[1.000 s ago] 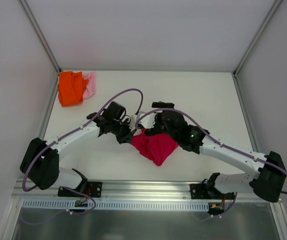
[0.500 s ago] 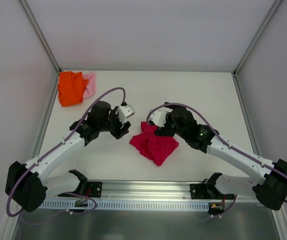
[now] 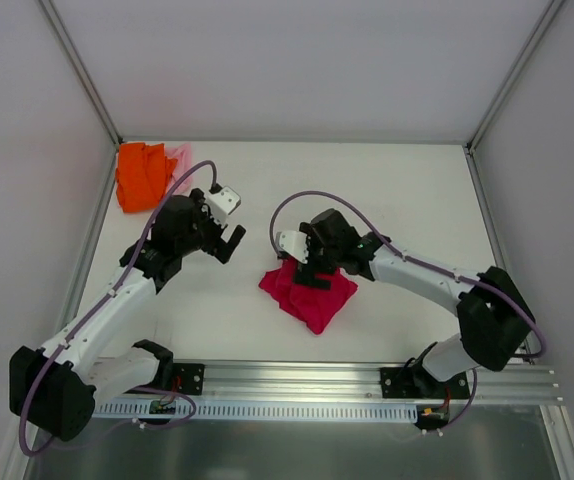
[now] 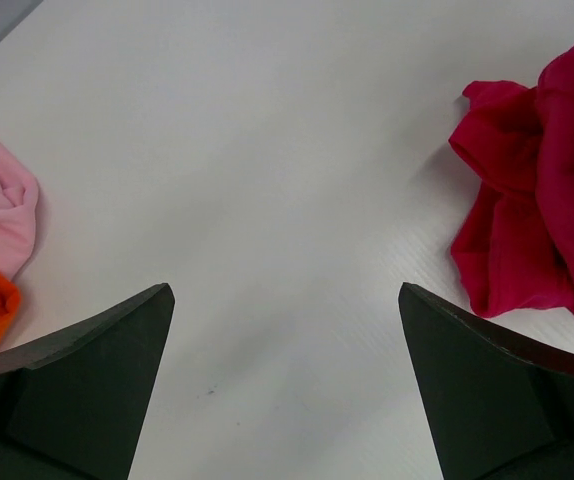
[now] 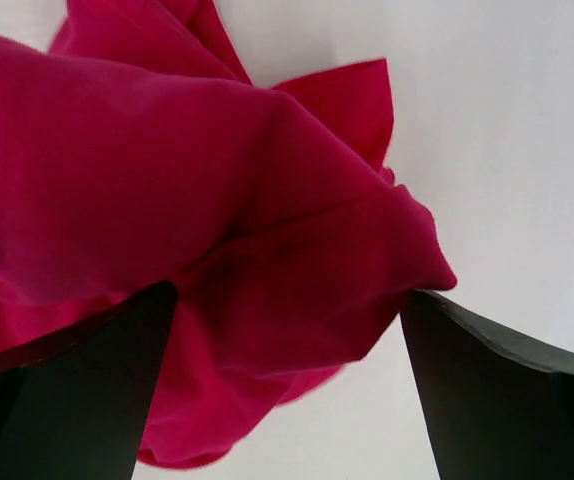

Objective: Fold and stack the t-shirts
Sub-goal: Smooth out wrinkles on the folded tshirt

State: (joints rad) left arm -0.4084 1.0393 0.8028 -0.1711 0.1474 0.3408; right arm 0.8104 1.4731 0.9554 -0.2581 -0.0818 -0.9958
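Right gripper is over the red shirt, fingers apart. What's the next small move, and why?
Probably lower the right gripper and close on a raised fold of the crimson shirt. It is open over the cloth, which lies crumpled; the left gripper is open over bare table, away from it.

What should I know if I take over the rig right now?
Left gripper: open, empty, above bare table.
Right gripper: open, low over the red shirt.
Red shirt: crumpled mid-table. Orange shirt and pink shirt: folded and stacked in the far left corner.
Done: the orange and pink shirts look folded and stacked.
Left: fold the red shirt, then stack it.
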